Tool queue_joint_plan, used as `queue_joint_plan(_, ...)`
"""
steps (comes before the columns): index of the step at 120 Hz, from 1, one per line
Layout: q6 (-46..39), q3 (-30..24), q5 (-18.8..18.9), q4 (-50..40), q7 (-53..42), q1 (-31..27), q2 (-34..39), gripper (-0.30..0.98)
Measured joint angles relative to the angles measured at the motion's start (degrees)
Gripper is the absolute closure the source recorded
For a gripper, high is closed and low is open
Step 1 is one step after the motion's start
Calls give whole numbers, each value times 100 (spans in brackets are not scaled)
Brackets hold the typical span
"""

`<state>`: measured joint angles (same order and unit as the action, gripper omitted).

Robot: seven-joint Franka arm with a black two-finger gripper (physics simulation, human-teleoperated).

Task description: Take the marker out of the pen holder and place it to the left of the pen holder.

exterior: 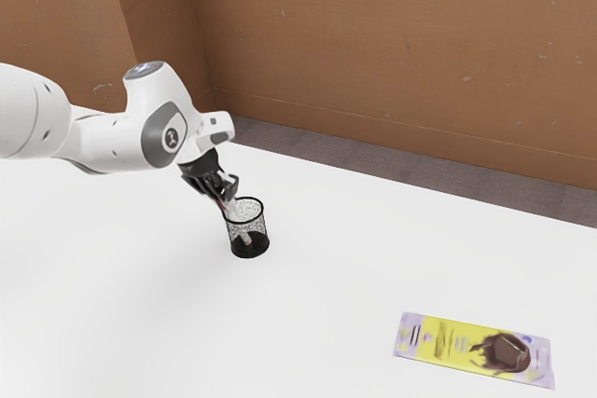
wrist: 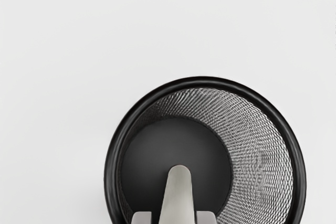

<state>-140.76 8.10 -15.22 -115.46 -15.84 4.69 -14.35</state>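
Gripper, black and two-fingered (exterior: 227, 195), observed in the exterior view just above the rim of a cylindrical black wire-mesh pen holder (exterior: 252, 249), hand inclined, fingers directed down toward the opening. Its fingers stand narrow, closed about the upper part of a slender pale grey marker (exterior: 245, 237). The marker runs downward from the fingertips, passes through the opening and has its lower portion inside the holder, visible through the mesh; it is tilted, its lower end farther toward the exterior view's right than its upper end. Whether that end touches the holder's floor cannot be determined. The holder stands upright on a plain white table (exterior: 322, 277). Well apart from it, toward the exterior view's lower right, a flat rectangular wrapper (exterior: 474, 349), yellow and lilac with a dark brown printed design, lies on the same surface. Behind the table are a brown wall (exterior: 373, 44) and a strip of dark grey flooring (exterior: 345, 154). In the wrist view, the holder is seen from above: round black rim, grey mesh side, solid dark base. The marker extends out from between two light grey fingertips (wrist: 206, 217), one on either side of it, and its rounded far end is seen against the dark base, within the circle of the rim.
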Motion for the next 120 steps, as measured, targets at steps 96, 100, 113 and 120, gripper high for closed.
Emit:
queue_joint_plan(96,-689,-3,-709,1153,-374,-960,-572,77)
queue_joint_plan(100,-799,-10,-822,1170,-519,-1097,-639,77)
queue_joint_plan(113,-1077,-49,-1261,1278,-1046,-1398,-1071,77)
queue_joint_plan(120,-1185,-59,-1396,1322,-1305,-1444,-1205,77)
